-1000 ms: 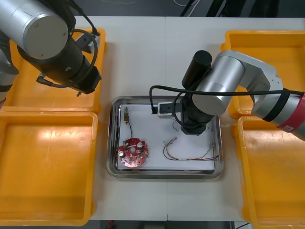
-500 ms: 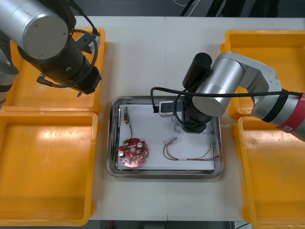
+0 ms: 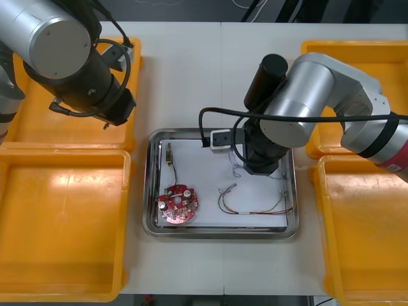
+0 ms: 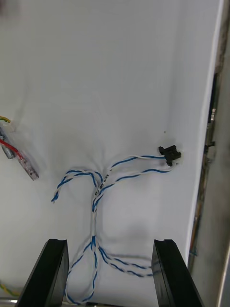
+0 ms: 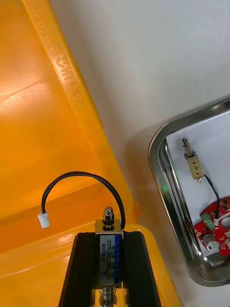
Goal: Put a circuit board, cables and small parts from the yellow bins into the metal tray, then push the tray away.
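Observation:
The metal tray (image 3: 220,234) holds a round red circuit board (image 3: 179,204), a small metal part on a black cable (image 3: 169,155) and a red and yellow cable (image 3: 252,205). My right gripper (image 4: 110,247) hovers open over the tray's back right. A twisted blue and white cable (image 4: 103,184) lies loose on the white floor, its near loops between the fingers (image 4: 50,271). My left gripper (image 5: 109,242) is above the far left yellow bin (image 5: 43,120), shut on a small metal part (image 5: 109,252) with a looped black cable (image 5: 81,180).
Two yellow bins stand at the left (image 3: 60,223) and two at the right (image 3: 363,236). My right arm (image 3: 299,108) hides the tray's back right corner. The tray wall (image 4: 211,144) runs close beside the right fingers. Bare table lies behind the tray.
My right gripper has opened and let the blue and white cable go onto the tray floor, then lifted a little. The left arm has not moved.

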Controlling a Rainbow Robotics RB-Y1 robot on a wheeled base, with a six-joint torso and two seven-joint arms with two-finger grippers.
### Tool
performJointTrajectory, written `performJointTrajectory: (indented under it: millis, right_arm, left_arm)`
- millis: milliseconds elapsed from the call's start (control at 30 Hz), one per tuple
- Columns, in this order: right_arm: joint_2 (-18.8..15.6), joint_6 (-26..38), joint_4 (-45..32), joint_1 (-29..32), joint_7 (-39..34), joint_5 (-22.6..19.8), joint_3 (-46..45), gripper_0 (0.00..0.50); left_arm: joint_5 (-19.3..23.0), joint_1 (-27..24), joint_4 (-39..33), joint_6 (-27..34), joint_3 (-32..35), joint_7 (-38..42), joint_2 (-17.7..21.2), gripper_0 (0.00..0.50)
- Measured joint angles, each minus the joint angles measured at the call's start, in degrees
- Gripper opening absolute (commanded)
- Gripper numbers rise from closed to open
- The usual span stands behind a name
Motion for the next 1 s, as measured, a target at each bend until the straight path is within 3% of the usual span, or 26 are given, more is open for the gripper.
performJointTrajectory:
  millis: [267, 400, 567, 800, 1000]
  right_arm:
    - [-0.2, 9.3, -2.4, 0.2, -0.3, -6.5, -8.8, 0.500]
    - [-1.0, 13.0, -6.2, 2.4, -0.6, -6.9, -13.9, 0.500]
    - [-4.7, 15.4, -12.0, 6.9, -1.9, -7.6, -20.0, 0.500]
    - [-9.2, 23.0, -19.1, 13.6, -14.8, -8.4, -30.3, 0.500]
    - [-11.3, 23.8, -23.8, 20.2, -22.4, -9.7, -40.6, 0.500]
  left_arm:
    - [0.1, 0.0, 0.0, 0.0, 0.1, 0.0, -0.7, 0.000]
    - [-0.2, 0.0, 0.0, 0.0, 0.2, 0.3, -2.0, 0.000]
    - [-1.4, 0.0, 0.0, 0.0, 0.2, 1.0, -4.7, 0.000]
    - [-2.3, -0.2, 0.0, 0.0, -0.4, 11.0, -8.2, 0.000]
    - [-4.9, -1.3, 0.0, 0.0, -6.5, 21.4, -10.2, 0.000]
